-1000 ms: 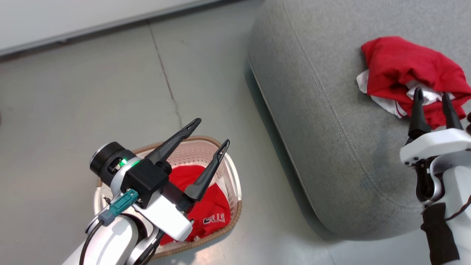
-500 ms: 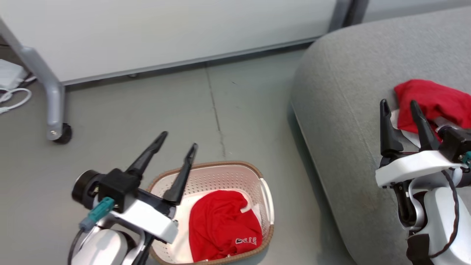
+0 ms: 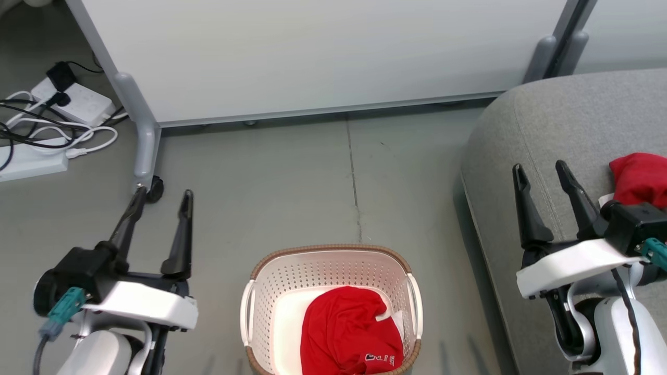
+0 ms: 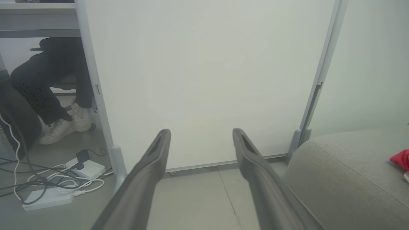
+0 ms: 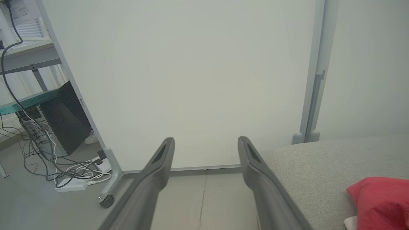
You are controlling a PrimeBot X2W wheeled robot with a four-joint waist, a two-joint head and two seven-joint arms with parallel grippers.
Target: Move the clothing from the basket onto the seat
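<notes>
A red garment with white lettering lies bunched in the white perforated basket on the floor at the bottom middle of the head view. A second red piece of clothing rests on the grey seat at the right. My left gripper is open and empty, left of the basket and above the floor. My right gripper is open and empty over the seat's left part, beside the red garment there.
A white partition panel on grey castor legs stands behind the basket. Power strips and cables lie on the floor at the far left. A person's legs and pale shoes are behind the panel. A dark computer case stands beyond.
The head camera has swung, so the whole picture shifted and the basket now sits at the bottom centre. Both grippers stay open; the left one now stands beside the basket, not over it.
</notes>
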